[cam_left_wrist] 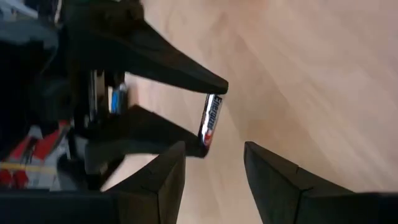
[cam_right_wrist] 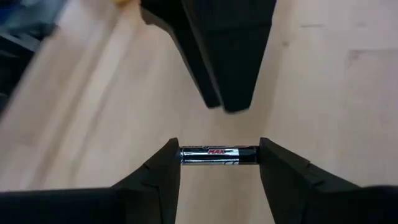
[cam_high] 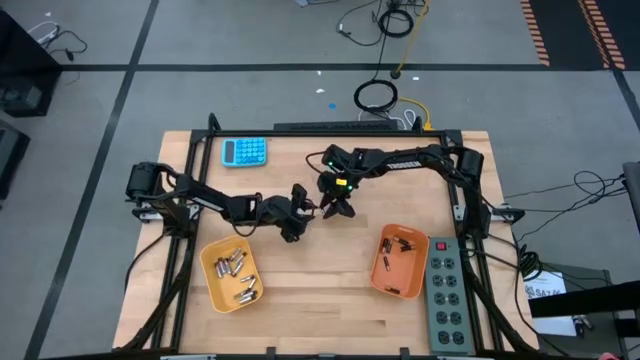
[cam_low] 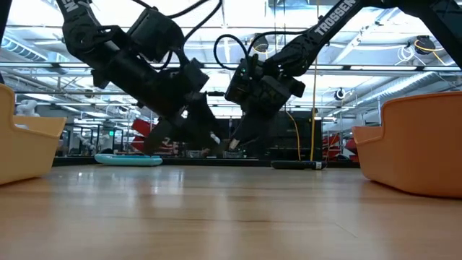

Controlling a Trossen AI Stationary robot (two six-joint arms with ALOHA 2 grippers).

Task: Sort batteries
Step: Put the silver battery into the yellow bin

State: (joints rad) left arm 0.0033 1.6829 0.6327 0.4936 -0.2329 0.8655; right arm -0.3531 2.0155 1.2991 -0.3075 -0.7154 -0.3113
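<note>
A silvery battery (cam_right_wrist: 219, 155) with red lettering is gripped end to end between the right pincer's (cam_right_wrist: 219, 163) 2 fingertips, its long axis spanning the gap, above mid-surface (cam_high: 330, 290). The left pincer (cam_left_wrist: 213, 163) sits just beside it, fingers parted and empty. More batteries lie in the yellow tray (cam_high: 212, 288) and orange tray (cam_high: 384, 283).
</note>
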